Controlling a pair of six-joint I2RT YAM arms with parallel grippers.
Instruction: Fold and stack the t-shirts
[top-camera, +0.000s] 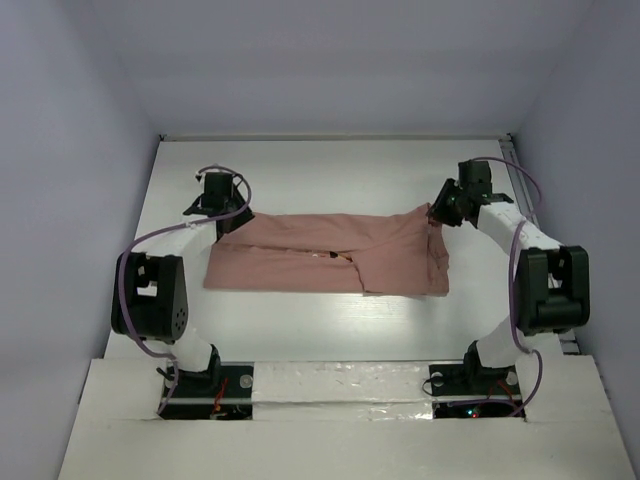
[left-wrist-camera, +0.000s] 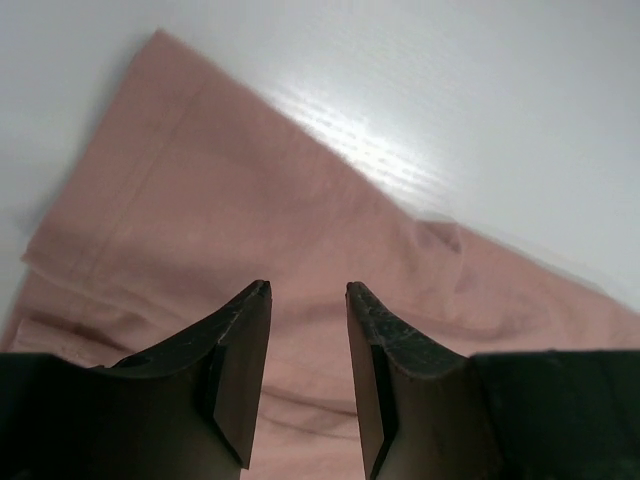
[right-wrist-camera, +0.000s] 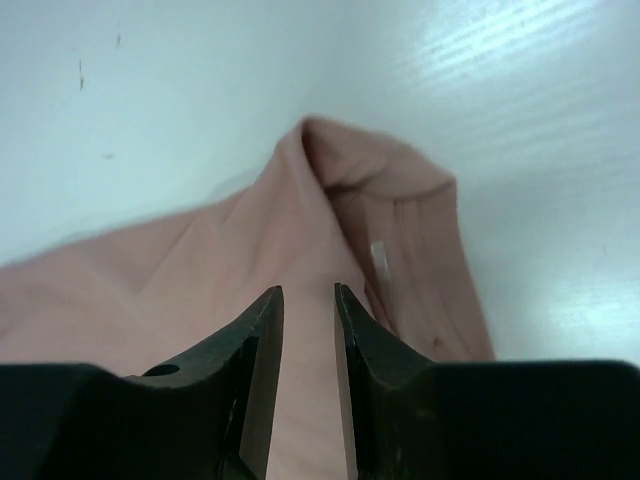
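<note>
Pink t-shirt (top-camera: 300, 265) lies half-folded mid tabletop (top-camera: 330, 330); left claw (left-wrist-camera: 308, 292) over its 10 o'clock corner, right claw (right-wrist-camera: 308, 290) at 2 o'clock, both apart, holding nothing; mid-fold, next probably pinch corners for another fold

White table (top-camera: 330, 330), dusty-pink t-shirt (top-camera: 300, 262) lying partly folded across its middle

You've got bare table (top-camera: 330, 335) in front of and behind the t-shirt (top-camera: 330, 262); left wall (top-camera: 60, 200) and right wall (top-camera: 600, 150) hem in both sides.
</note>
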